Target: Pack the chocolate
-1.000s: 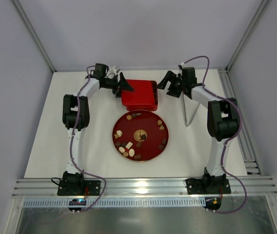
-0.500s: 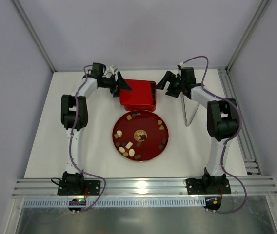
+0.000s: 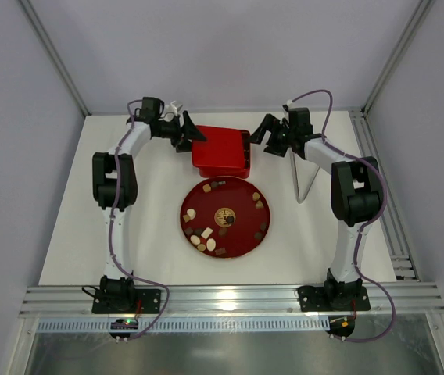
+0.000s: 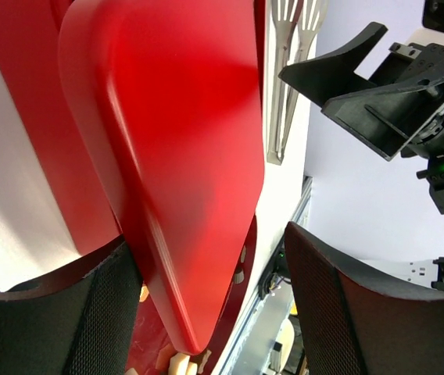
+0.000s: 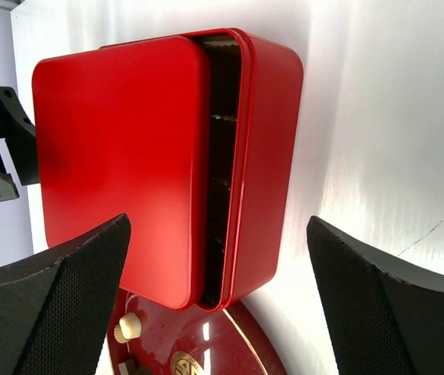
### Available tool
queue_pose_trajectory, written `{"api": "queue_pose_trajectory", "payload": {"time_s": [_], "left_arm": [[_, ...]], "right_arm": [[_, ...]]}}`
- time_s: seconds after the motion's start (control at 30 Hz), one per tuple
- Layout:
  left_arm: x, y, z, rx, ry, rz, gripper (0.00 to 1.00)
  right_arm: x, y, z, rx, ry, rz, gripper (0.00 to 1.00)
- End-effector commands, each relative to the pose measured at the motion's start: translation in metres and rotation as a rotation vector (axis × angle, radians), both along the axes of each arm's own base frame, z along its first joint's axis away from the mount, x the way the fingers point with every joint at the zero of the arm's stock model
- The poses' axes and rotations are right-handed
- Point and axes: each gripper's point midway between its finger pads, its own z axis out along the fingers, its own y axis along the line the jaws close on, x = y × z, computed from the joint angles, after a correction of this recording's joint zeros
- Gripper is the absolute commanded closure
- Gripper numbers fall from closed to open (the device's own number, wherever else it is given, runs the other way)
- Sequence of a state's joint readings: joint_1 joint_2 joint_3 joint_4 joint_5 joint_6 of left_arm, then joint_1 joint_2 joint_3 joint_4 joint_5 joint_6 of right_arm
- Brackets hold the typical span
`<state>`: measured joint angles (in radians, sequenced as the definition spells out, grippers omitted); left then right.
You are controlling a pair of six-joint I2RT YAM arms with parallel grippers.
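The chocolate point(image 3: 206, 233) lies as several small brown and cream pieces on a round red plate point(image 3: 243, 241). One cream piece shows in the right wrist view point(image 5: 128, 326). A red box point(image 3: 241, 152) stands behind the plate. Its lid point(image 3: 214, 150) is slid left, leaving a dark gap point(image 5: 222, 156) above the base point(image 5: 269, 148). My left gripper point(image 3: 190, 133) is open at the box's left side, and the lid's edge point(image 4: 175, 156) lies between its jaws. My right gripper point(image 3: 268, 133) is open and empty beside the box's right side.
Metal tongs point(image 3: 306, 176) lie on the white table right of the box, and also show in the left wrist view point(image 4: 284, 78). A gold emblem point(image 3: 224, 216) marks the plate's centre. Frame rails run along the near and right edges.
My left arm has swung left and back, and the lid and box have shifted slightly left. The right gripper has barely moved.
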<state>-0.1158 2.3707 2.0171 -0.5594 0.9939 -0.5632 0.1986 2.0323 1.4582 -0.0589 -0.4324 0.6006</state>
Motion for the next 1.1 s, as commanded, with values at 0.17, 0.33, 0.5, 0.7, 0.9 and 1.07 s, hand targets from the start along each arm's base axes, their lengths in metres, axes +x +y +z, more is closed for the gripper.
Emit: {"api": "queue_pose_trajectory", "payload": {"time_s": [0.17, 0.33, 0.5, 0.7, 0.9, 1.07], "left_arm": [[-0.005, 0.01, 0.022, 0.032, -0.047, 0.006, 0.32], [-0.001, 0.011, 0.017, 0.044, -0.034, 0.013, 0.32], [0.004, 0.012, 0.01, 0.063, -0.023, 0.019, 0.33], [0.01, 0.014, 0.005, 0.082, -0.014, 0.027, 0.33], [0.015, 0.013, -0.001, 0.091, -0.002, 0.033, 0.34], [0.019, 0.013, -0.008, 0.098, 0.011, 0.042, 0.34]], "right_arm": [[0.011, 0.011, 0.013, 0.015, -0.056, 0.013, 0.07], [0.011, 0.018, 0.011, 0.012, -0.048, 0.027, 0.09], [0.012, 0.023, 0.01, 0.007, -0.046, 0.034, 0.1], [0.013, 0.027, 0.008, -0.001, -0.041, 0.04, 0.11], [0.014, 0.031, 0.005, -0.011, -0.037, 0.051, 0.12], [0.015, 0.033, 0.001, -0.015, -0.031, 0.055, 0.12]]}}
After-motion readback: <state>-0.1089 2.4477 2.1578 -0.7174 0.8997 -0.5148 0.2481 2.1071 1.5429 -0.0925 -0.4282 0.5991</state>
